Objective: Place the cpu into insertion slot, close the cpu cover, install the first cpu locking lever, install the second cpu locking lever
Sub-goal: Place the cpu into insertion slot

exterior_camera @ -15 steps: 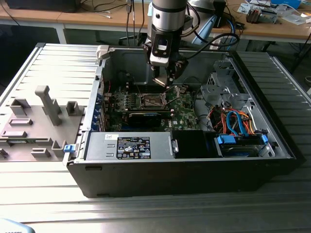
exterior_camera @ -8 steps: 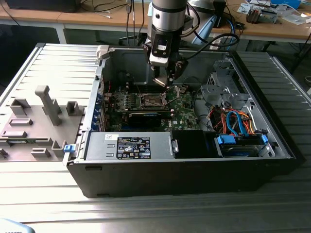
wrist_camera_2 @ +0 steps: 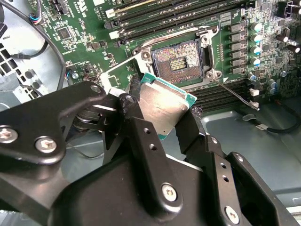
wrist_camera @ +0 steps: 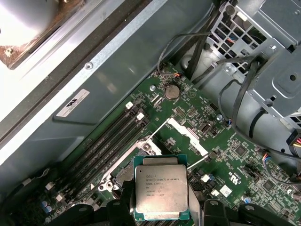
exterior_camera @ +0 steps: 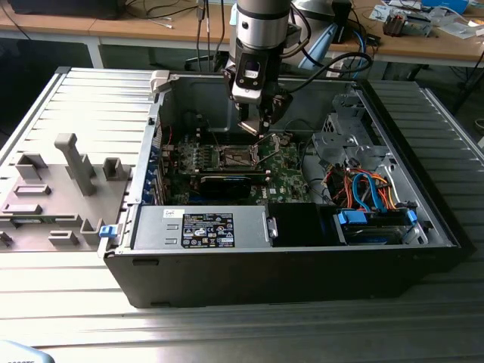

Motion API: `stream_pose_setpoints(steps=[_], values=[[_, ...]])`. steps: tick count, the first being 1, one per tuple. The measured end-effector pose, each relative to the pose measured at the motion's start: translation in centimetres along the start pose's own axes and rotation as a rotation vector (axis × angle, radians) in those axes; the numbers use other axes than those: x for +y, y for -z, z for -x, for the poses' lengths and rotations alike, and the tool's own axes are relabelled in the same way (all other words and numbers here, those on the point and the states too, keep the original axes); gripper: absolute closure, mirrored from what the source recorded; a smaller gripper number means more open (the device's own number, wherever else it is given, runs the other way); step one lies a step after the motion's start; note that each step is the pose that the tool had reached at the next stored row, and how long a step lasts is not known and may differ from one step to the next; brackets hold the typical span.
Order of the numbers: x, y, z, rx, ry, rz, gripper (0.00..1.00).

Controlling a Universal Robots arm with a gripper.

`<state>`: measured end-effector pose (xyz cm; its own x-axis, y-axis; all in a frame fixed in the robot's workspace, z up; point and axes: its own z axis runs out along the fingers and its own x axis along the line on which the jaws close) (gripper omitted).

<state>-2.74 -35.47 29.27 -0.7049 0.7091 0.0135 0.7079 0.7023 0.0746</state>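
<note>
Silvery square cpu (wrist_camera_2: pixel 162 109), tilted, held near insertion slot (wrist_camera_2: pixel 178 60); slot open, dark centre bare

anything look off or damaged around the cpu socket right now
Nothing stands out. The insertion slot is open and empty, with no visible damage. The cpu is not yet seated; it is clamped in the gripper, close by the slot.

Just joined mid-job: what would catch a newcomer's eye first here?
The cpu, silvery top showing, is clamped in the black gripper in both wrist views. Beyond it, the insertion slot lies open and bare on the green motherboard. In the exterior view, the arm dips into the open case.
</note>
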Motion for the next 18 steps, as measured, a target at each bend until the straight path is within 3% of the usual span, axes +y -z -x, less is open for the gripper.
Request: stream_pose_setpoints(steps=[18], values=[[0.00,-0.06,0.00,-0.0018,-0.024,0.0003,0.45]])
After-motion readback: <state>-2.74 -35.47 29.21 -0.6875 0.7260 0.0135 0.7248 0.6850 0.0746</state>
